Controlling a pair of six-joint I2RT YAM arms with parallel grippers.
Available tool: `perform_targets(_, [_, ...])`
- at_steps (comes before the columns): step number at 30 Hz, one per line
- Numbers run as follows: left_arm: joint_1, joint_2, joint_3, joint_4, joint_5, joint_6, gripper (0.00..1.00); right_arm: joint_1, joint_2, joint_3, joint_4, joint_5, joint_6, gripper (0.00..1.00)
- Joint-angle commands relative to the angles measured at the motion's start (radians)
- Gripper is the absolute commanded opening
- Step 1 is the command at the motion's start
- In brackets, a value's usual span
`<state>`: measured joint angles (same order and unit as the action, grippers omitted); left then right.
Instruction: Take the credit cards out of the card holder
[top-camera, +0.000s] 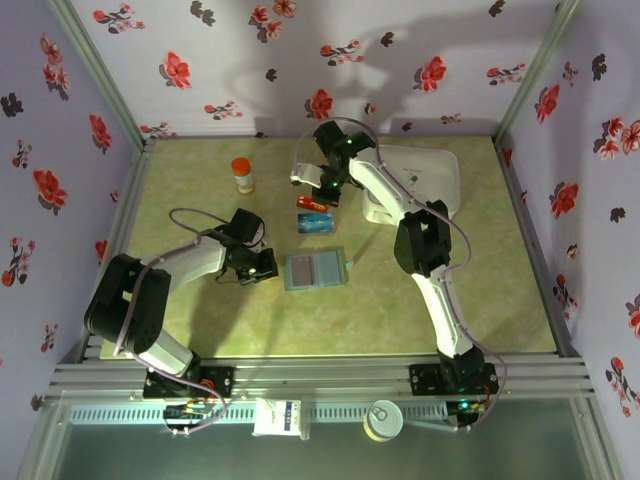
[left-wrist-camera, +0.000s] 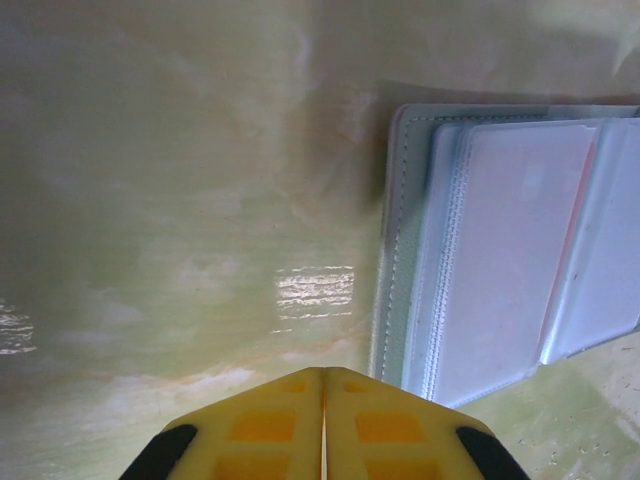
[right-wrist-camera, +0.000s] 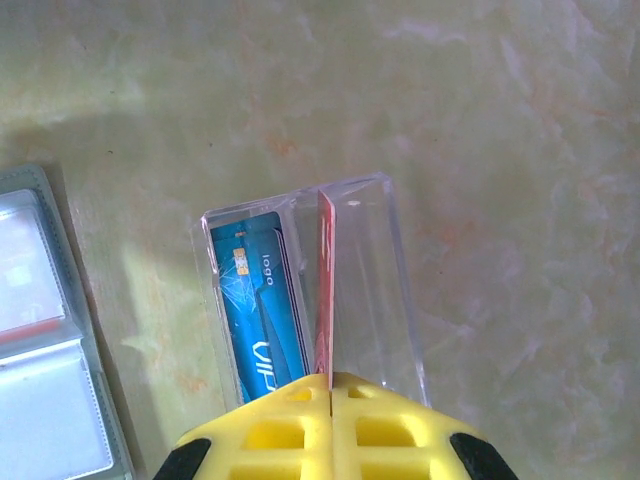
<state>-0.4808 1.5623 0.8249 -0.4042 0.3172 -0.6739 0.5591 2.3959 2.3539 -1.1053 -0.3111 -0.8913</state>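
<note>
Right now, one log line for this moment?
left gripper shut beside card holder | right gripper shut on red card at clear tray | blue card in tray

right gripper (right-wrist-camera: 330, 380): clamps red card (right-wrist-camera: 326, 290) | clear tray (right-wrist-camera: 388, 290): blue card (right-wrist-camera: 255, 320) inside

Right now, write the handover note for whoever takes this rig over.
Left gripper: fingers shut on nothing, low over the table just left of the card holder.
Right gripper: fingers shut on the red card, which stands on edge inside the clear tray.
Blue card: lies flat in that tray.
Card holder: lies open on the table between the arms.
Done: the blue card is out and the red card is at the tray.
Left: release the red card. A reddish edge in one holder pocket may be another card, so check it and pull it.
</note>
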Motion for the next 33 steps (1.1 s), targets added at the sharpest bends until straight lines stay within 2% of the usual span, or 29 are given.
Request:
perform_targets(1, [0.010, 0.019, 0.009, -0.003, 0.010, 0.002, 0.08, -0.005, 0.010, 0.040, -0.017, 0.013, -0.026, 0.00])
perform_targets(10, [0.010, 0.019, 0.027, -0.016, 0.010, 0.008, 0.08, -0.005, -0.038, 0.062, 0.009, -0.016, -0.029, 0.00])
perform_targets(17, [0.011, 0.019, 0.023, -0.024, 0.004, 0.010, 0.08, -0.019, 0.019, 0.060, -0.001, 0.015, -0.059, 0.00])
perform_targets(33, [0.013, 0.020, 0.025, -0.035, 0.000, 0.011, 0.08, -0.011, 0.058, 0.061, -0.087, -0.021, -0.086, 0.00])
